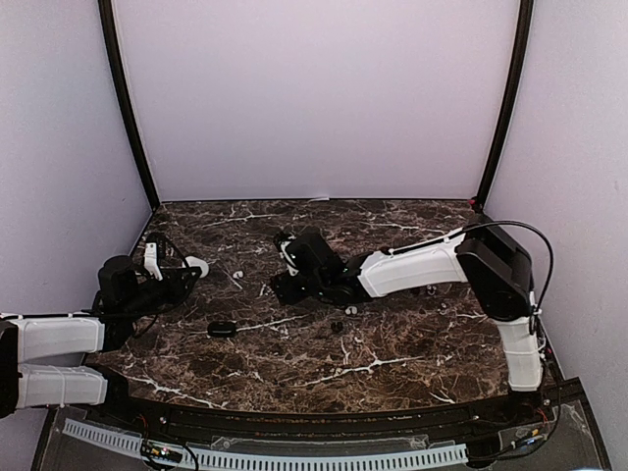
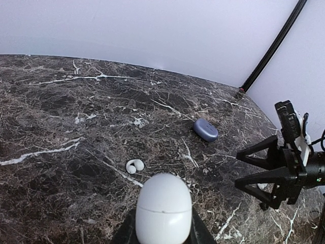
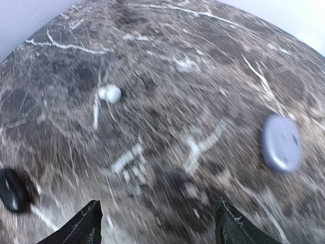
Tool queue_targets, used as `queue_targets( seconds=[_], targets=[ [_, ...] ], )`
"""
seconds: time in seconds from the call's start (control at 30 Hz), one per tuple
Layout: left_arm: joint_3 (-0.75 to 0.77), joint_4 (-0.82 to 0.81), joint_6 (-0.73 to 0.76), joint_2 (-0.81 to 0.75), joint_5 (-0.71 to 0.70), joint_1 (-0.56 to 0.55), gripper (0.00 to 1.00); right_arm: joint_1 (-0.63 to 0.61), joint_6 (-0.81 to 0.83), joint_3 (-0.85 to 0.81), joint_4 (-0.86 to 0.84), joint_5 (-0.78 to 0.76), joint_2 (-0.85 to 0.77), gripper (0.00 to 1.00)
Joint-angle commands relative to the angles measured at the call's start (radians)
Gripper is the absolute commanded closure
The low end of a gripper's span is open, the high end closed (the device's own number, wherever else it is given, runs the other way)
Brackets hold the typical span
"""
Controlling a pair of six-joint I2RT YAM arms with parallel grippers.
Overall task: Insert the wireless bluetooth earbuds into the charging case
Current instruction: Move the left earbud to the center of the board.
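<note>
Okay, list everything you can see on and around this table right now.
white case: one, white, closed, gripped by the left gripper
purple case: one, lilac, closed, on the table near the right gripper
black case: one, black, on the table, front left of centre
white earbuds: several, white, on the table, one just beyond the white case
small dark bits: black, mid-table, too small to identify
table: one, dark marble, white veins
left gripper: one, black, at left
right gripper: one, black, open, empty, mid-table

Pale lilac walls (image 1: 314,98) are enclosing a dark marbled table (image 1: 392,363); black poles (image 1: 126,108) are rising behind, and a white, seemingly slotted strip (image 1: 294,458) is lining its front.
</note>
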State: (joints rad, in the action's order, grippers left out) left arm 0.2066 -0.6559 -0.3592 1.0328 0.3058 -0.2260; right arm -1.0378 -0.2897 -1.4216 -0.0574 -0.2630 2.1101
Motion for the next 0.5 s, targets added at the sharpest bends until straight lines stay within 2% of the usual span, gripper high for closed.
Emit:
queue_targets(
  seconds=[0.0,0.2,0.47],
  targets=[
    [0.006,-0.015,0.013,-0.008,0.005,0.006,0.78,-0.013,0.033,-0.202,-0.008,0.021,0.160,0.23],
    [0.006,-0.017,0.012,-0.010,0.006,0.006,0.78,-0.016,0.069,-0.496,0.050,0.038,0.394,0.22],
    [0.005,-0.022,0.014,-0.008,0.003,0.005,0.78,-0.015,0.078,-0.711,0.051,0.060,0.580,0.22]
  ],
)
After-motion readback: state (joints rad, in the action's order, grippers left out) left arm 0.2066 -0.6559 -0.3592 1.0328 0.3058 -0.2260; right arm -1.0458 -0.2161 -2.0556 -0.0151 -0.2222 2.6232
